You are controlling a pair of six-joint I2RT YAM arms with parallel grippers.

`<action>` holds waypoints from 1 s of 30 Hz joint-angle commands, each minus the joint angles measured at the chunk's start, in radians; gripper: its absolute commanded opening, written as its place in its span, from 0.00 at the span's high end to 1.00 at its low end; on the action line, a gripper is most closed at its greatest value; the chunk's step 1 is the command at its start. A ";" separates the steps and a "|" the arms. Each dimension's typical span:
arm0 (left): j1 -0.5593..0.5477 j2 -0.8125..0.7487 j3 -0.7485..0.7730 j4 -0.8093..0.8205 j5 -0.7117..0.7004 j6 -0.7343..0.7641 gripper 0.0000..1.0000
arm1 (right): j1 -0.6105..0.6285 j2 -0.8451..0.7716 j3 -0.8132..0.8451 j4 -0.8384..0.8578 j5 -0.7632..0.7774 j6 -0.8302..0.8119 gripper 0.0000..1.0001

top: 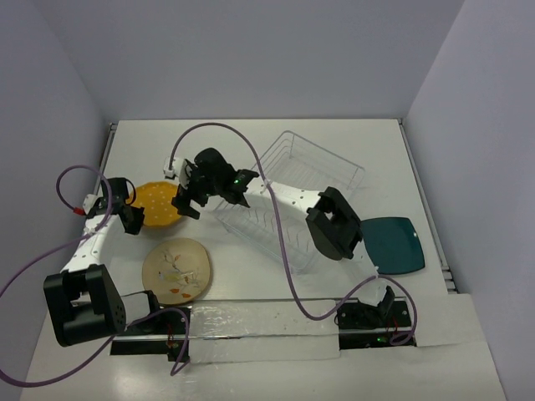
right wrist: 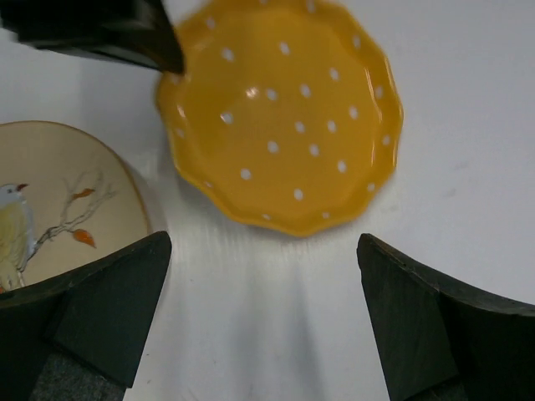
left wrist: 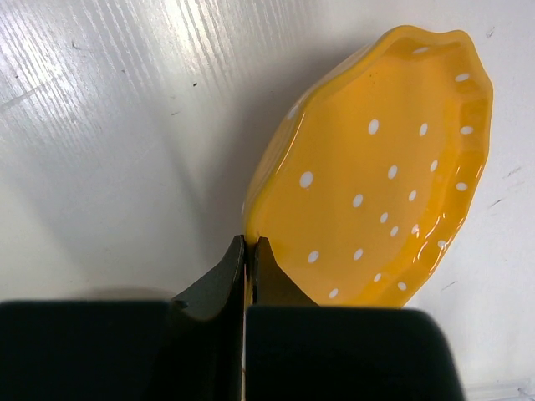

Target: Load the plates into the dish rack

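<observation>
The orange-yellow scalloped plate (top: 159,205) with pale dots lies left of the dish rack (top: 288,196). My left gripper (top: 134,215) is shut on its near-left rim, seen close in the left wrist view (left wrist: 250,244) where the plate (left wrist: 376,180) looks tilted. My right gripper (top: 184,200) is open and empty just right of the same plate (right wrist: 280,113), fingers (right wrist: 109,301) spread wide above bare table. The beige bird-patterned plate (top: 177,270) lies in front and shows in the right wrist view (right wrist: 58,200). The dark teal plate (top: 393,244) lies right of the rack.
The right arm's elbow block (top: 334,224) hangs over the rack's right side. Purple cables (top: 292,276) loop across the table. Grey walls close in on three sides. The arm bases (top: 84,305) stand at the near edge.
</observation>
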 commanded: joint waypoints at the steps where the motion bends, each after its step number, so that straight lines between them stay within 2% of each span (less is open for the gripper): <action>1: -0.012 -0.045 0.078 0.066 0.024 -0.019 1.00 | 0.004 -0.099 -0.048 0.091 -0.161 -0.268 0.00; 4: -0.021 -0.056 0.084 0.065 0.024 -0.022 1.00 | 0.036 -0.097 -0.066 0.097 -0.183 -0.367 0.00; 6: -0.023 -0.063 0.092 0.055 0.026 -0.023 1.00 | 0.068 -0.091 -0.079 0.122 -0.144 -0.400 0.00; 12: -0.032 -0.093 0.114 0.047 0.029 -0.016 1.00 | 0.121 -0.038 -0.091 0.247 0.036 -0.418 0.00; 18: -0.047 -0.101 0.132 0.035 0.044 -0.013 1.00 | 0.157 -0.010 -0.109 0.306 0.072 -0.400 0.00; 21: -0.053 -0.110 0.136 0.028 0.039 -0.013 1.00 | 0.161 0.018 -0.107 0.377 0.137 -0.371 0.00; 26: -0.060 -0.113 0.145 0.018 0.040 -0.012 1.00 | 0.163 0.059 -0.088 0.391 0.161 -0.367 0.00; 30: -0.071 -0.109 0.149 0.013 0.042 -0.012 1.00 | 0.163 0.107 -0.049 0.431 0.264 -0.363 0.00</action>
